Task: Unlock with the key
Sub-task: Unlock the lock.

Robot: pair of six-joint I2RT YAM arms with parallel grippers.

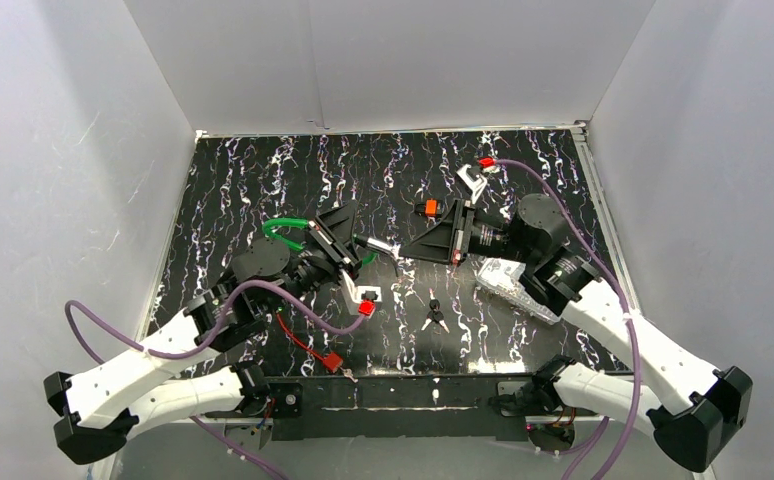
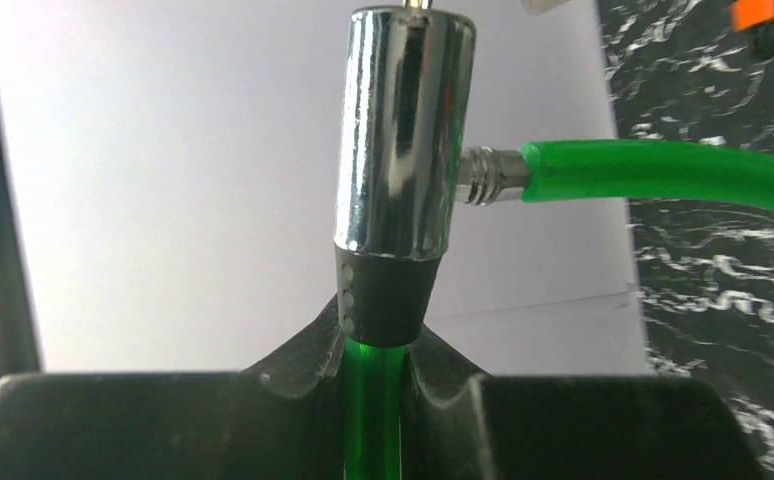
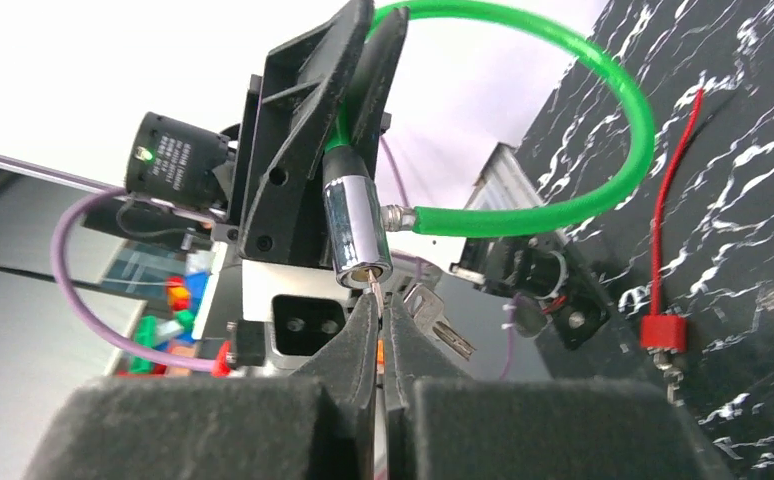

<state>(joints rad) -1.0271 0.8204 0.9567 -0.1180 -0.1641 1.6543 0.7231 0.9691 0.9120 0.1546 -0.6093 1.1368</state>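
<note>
The lock is a chrome cylinder (image 2: 403, 130) with a black collar and a green cable loop (image 3: 603, 110). My left gripper (image 2: 375, 360) is shut on the green cable just under the collar and holds the lock above the table (image 1: 378, 246). In the right wrist view the cylinder's keyhole end (image 3: 363, 270) faces my right gripper (image 3: 381, 310). That gripper is shut on the key (image 3: 376, 293), whose thin blade tip sits in the keyhole. A second silver key (image 3: 433, 325) dangles beside the fingers. From above, both grippers meet mid-table, with the right gripper (image 1: 410, 250) to the right of the lock.
A small bunch of dark keys (image 1: 435, 315) lies on the black marbled table near the front. One red connector is on the left arm's purple cable; another, on a red wire, lies on the table. A silvery wrapped part (image 1: 508, 283) lies on the table by the right arm. White walls enclose the table on three sides.
</note>
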